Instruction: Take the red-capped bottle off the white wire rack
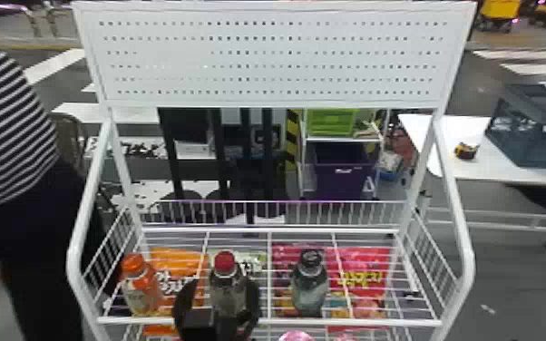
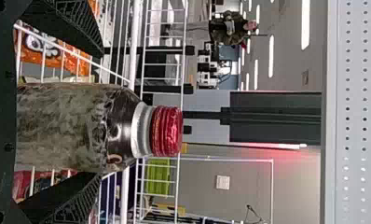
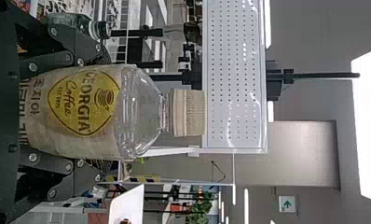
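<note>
The dark-shouldered, red-capped bottle [image 1: 230, 292] stands on the white wire rack [image 1: 358, 322] between the open fingers of the left gripper [image 1: 222, 286], beside an orange-capped bottle [image 1: 139, 290] and a black-capped clear bottle [image 1: 310, 283]. The right gripper [image 3: 104, 112] grips a pale-capped clear bottle [image 3: 81, 112].

Red-capped bottle [image 1: 226, 271] partly behind left tool [image 1: 223, 286]

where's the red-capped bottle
In the head view, the red-capped bottle is left of centre on the rack, between the orange bottle and black-capped bottle, with the left gripper around it.
</note>
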